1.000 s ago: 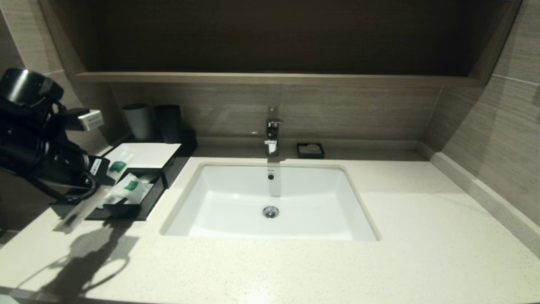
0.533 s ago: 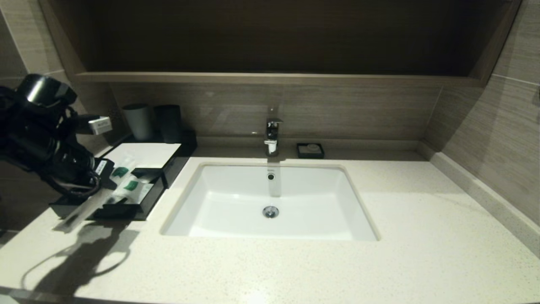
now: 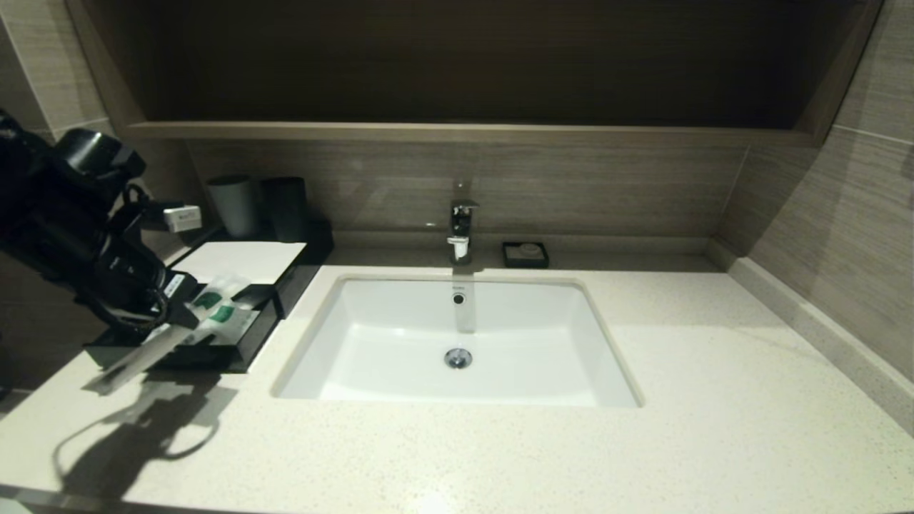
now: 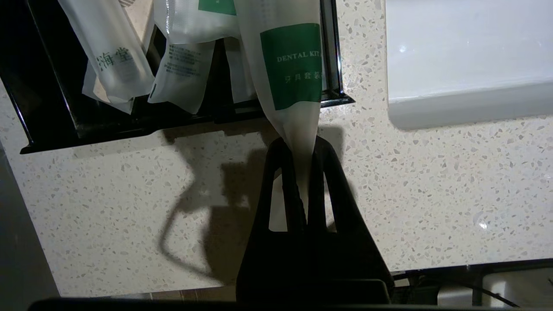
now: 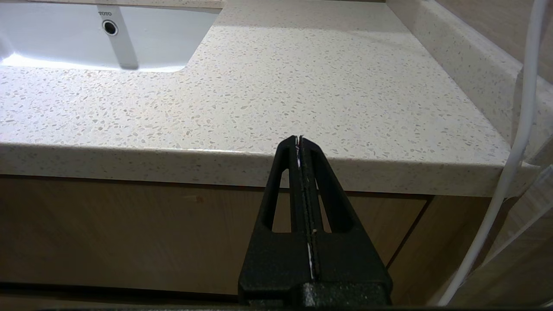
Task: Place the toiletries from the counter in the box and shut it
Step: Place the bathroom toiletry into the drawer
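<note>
Change since a second ago: left gripper [image 3: 187,308] has been carried farther from the near edge and nearer the drawer; the held sachet now lies lower over the drawer contents.
Held item: dental kit sachet [image 4: 293,65], long, translucent white, green label; pinched partway along its length between the closed fingers of the left gripper [image 4: 301,149], the labelled part extended over the open drawer and a long tail out over the counter.
Stowed items: other sachets [image 4: 125,60] are seen lying in the drawer, overlapping.
Box: black box [image 3: 289,275] with white top panel, at far left of the counter; drawer [image 3: 246,343] pulled out toward the near side, not yet closed.
Counter: speckled stone counter [image 3: 500,450]; no other toiletry is seen on its open surface.
Right gripper: right gripper [image 5: 300,144] is parked below the counter's near edge at the right, fingers together, nothing held.
Surroundings: sink [image 3: 457,343] in the middle, faucet [image 3: 460,228] behind it, two cups [image 3: 260,207] behind the box, soap dish [image 3: 525,254] at far right of the faucet.
Risk, release: if let go while the pinched part is outside the rim, the sachet is judged likely to tip out onto the counter.
Risk, closing: overhanging or piled sachets are judged likely to be caught between drawer and box, jamming the close or creasing the packets.
Risk, shifting: a push on a jammed drawer could slide the light box toward the cups.
</note>
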